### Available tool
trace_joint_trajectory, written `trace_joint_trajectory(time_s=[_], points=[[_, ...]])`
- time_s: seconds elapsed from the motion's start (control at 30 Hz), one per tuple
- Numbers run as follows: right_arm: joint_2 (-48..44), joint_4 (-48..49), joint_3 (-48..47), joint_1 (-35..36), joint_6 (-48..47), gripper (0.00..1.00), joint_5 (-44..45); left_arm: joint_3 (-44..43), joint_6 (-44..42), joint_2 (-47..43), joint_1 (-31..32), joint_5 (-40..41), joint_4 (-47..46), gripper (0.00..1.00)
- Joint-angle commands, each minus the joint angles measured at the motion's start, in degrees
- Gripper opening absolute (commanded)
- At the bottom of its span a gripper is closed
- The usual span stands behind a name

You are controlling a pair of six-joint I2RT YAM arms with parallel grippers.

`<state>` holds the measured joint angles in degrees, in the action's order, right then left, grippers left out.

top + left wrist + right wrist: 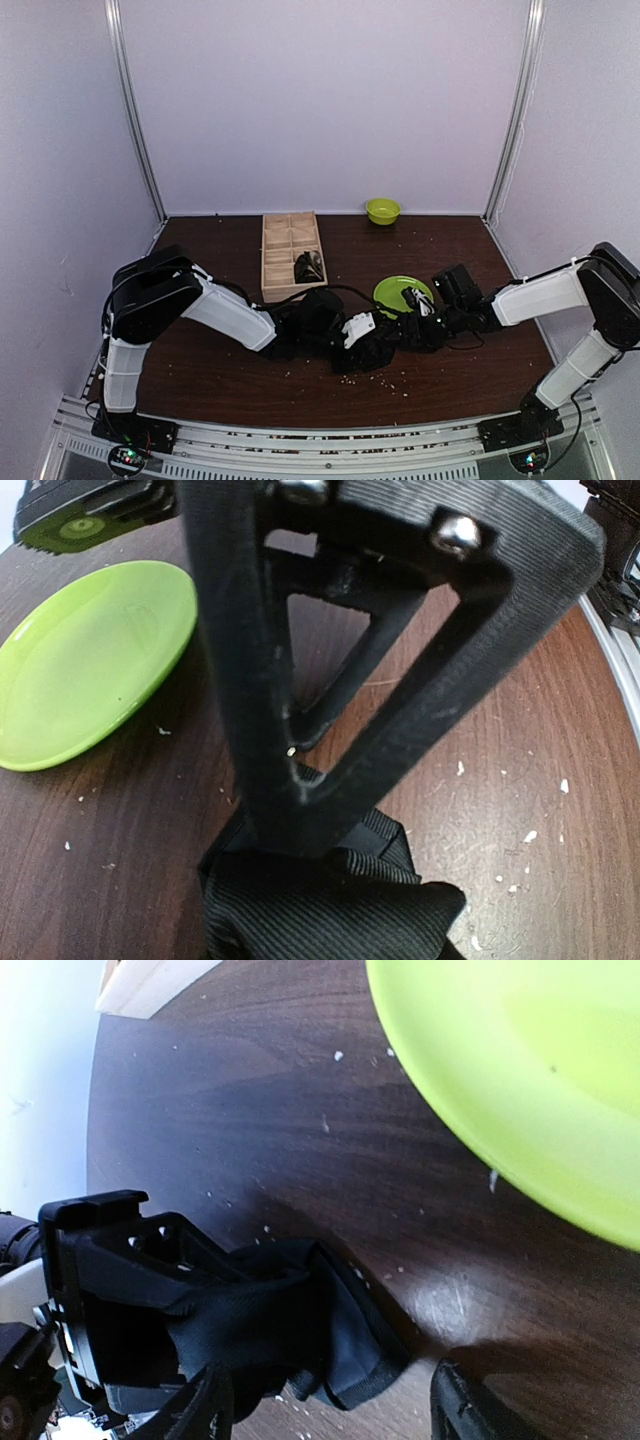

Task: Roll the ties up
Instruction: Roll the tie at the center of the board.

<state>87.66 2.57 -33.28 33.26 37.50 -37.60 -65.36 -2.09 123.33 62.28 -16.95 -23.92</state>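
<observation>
no readable text, no labels, no numbers on anything shown

This is a robotics lab, set up as a closed test cell: plain white panel walls (320,100) framed by slim metal posts (135,110) shut in a dark wooden worktop (250,385) on three sides. A left arm (230,312) and a right arm (545,293), both white-and-black robot arms, are bolted to a slotted metal rail (330,442) along the near edge, with loose cables and a lit circuit board (125,460) at the bases. On the crumb-speckled worktop stand a few props: a divided wooden box (283,240), a small green bowl (382,210) and a green plate (396,292).
</observation>
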Motion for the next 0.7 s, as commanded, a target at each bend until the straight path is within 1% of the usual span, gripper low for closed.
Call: trace_joint_trajectory(time_s=[0.0, 0.13, 0.27, 0.43, 0.6, 0.67], points=[[3.57, 4.26, 0.87, 0.16, 3.50, 0.69, -3.22, 0.46, -1.19, 2.58, -0.41, 0.51, 7.45, 0.39], [4.45, 8.63, 0.95, 1.52, 5.58, 0.69, -6.74, 0.44, -1.63, 2.36, -0.41, 0.60, 8.41, 0.39], [3.35, 12.31, 1.60, 2.14, 6.84, 0.65, -8.24, 0.43, -1.87, 2.42, -0.41, 0.53, 8.50, 0.39], [2.46, 15.48, 2.01, 2.71, 8.01, 0.67, -9.67, 0.43, -1.94, 2.40, -0.41, 0.45, 8.51, 0.39], [2.73, 16.07, 0.82, 3.82, 8.77, 0.68, -9.57, 0.39, -2.01, 2.45, -0.41, 0.29, 8.59, 0.39], [2.78, 15.09, 0.14, 3.91, 8.69, 0.65, -8.88, 0.32, -2.04, 2.50, -0.41, 0.25, 8.67, 0.39]])
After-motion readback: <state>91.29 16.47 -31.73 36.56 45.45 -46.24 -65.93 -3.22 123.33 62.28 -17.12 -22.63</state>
